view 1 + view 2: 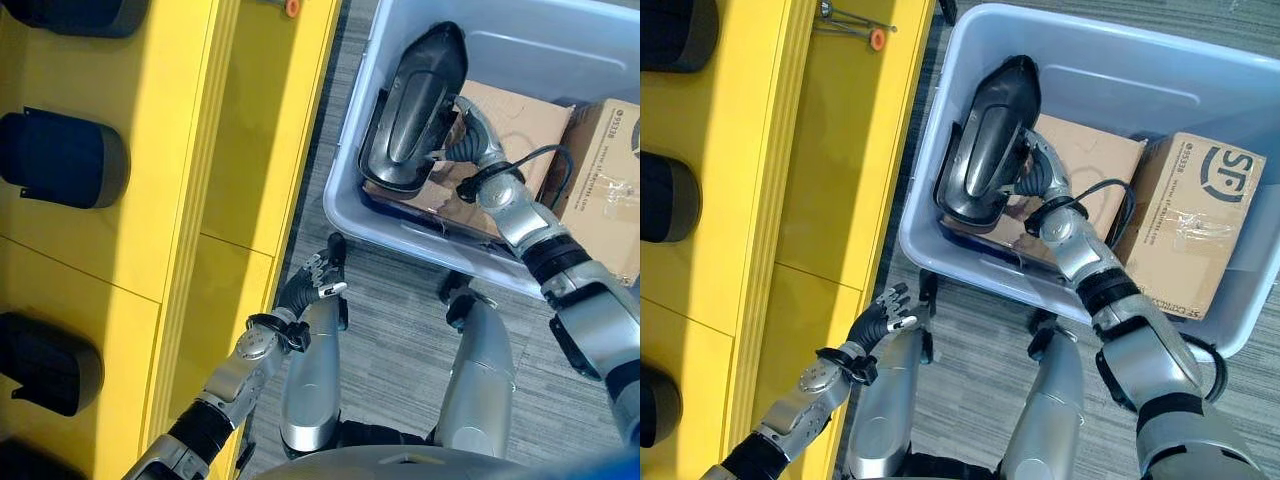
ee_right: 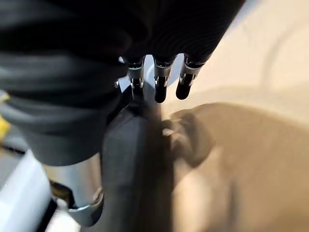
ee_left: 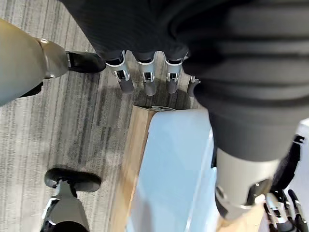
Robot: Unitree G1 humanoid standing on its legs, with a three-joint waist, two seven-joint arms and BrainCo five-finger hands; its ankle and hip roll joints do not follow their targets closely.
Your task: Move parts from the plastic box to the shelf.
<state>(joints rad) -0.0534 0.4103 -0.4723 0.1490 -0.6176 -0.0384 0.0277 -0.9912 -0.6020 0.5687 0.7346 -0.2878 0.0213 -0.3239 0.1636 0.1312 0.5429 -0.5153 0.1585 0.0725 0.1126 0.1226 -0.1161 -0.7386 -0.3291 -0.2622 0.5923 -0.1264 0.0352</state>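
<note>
— Yellow shelf (image 1: 240,150) stood beside the plastic box (image 1: 1080,60); the black part (image 1: 985,150) was tilted up inside.
— Right hand (image 1: 1032,168) gripped its edge. It should lift clear of the rim; left hand (image 1: 880,315) hung relaxed.

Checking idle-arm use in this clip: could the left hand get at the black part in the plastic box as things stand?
Probably not without moving. The left hand hangs open low beside the yellow shelf, outside the plastic box, whose near wall stands between. The black part is already at the right hand.
</note>
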